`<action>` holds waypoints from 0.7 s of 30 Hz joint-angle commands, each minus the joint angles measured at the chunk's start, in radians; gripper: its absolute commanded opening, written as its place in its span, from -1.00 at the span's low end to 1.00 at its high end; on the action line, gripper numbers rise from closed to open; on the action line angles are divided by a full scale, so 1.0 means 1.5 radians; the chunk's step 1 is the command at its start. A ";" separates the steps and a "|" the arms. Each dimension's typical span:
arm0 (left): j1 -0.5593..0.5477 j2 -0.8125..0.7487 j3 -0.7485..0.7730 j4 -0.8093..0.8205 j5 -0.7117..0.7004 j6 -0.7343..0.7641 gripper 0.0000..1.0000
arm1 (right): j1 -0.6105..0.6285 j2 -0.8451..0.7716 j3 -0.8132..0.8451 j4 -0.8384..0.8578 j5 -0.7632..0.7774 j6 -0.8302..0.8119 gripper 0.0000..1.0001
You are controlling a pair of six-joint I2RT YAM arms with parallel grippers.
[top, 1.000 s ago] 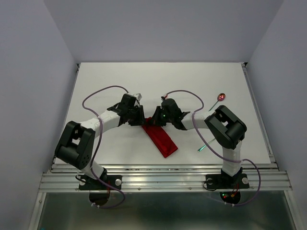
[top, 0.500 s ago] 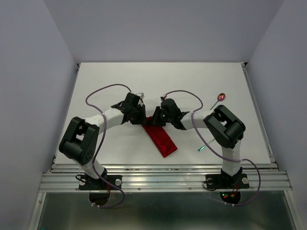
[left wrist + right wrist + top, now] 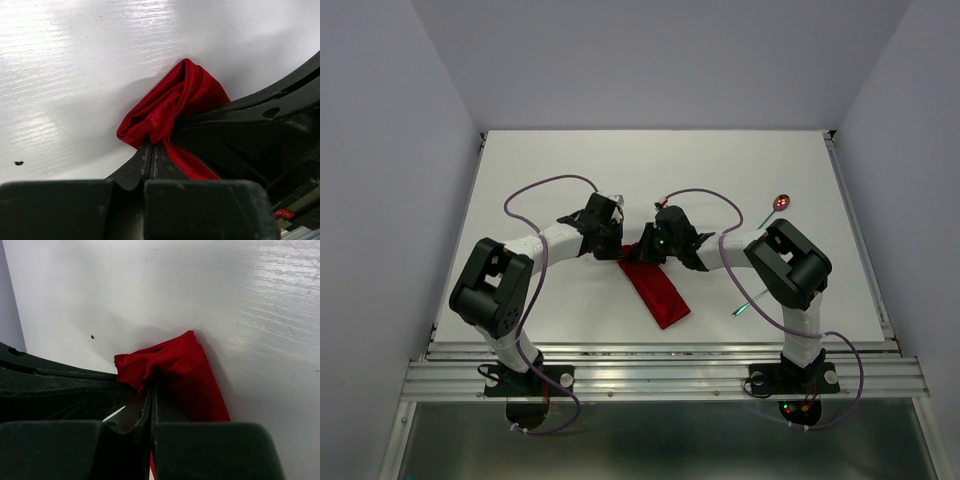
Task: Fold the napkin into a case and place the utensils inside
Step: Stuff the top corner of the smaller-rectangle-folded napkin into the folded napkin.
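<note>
The red napkin [image 3: 660,292] lies as a narrow folded strip, slanting from the table's middle toward the front. Both grippers meet at its far end. My left gripper [image 3: 618,250] is shut on a bunched corner of the napkin [image 3: 167,107], its tips [image 3: 151,146] pressed together on the cloth. From the other side my right gripper [image 3: 639,251] is shut on the same end of the napkin [image 3: 170,362], tips [image 3: 151,386] tight. The spoon [image 3: 779,204] with its red bowl lies at the right. The fork's teal handle [image 3: 746,305] shows beside the right arm's elbow.
The right gripper's black body [image 3: 260,125] fills the right side of the left wrist view, very close. The left gripper's finger [image 3: 50,385] crosses the left side of the right wrist view. Purple cables [image 3: 535,190] loop over both arms.
My left gripper has moved slightly right and closed onto the napkin's far end. The right gripper has stayed shut on the cloth, and the strip has hardly moved.
</note>
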 commanded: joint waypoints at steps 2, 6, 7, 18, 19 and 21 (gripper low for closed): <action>-0.007 -0.002 0.029 0.000 0.020 0.006 -1.00 | 0.002 0.001 0.023 0.014 -0.011 -0.010 -0.99; -0.007 -0.018 0.031 -0.002 0.023 0.003 -0.96 | 0.002 -0.001 0.019 0.014 -0.012 -0.010 -0.99; -0.007 -0.022 0.032 -0.003 0.022 0.003 -0.91 | 0.002 -0.001 0.019 0.014 -0.012 -0.010 -0.99; -0.030 -0.020 0.059 -0.029 -0.019 0.018 -0.48 | 0.002 -0.002 0.024 0.014 -0.013 -0.009 -0.99; -0.030 -0.019 0.058 -0.029 -0.020 0.018 -0.48 | 0.002 -0.002 0.024 0.015 -0.013 -0.007 -0.99; -0.030 -0.015 0.059 -0.029 -0.022 0.019 -0.48 | 0.002 -0.003 0.023 0.015 -0.013 -0.007 -0.99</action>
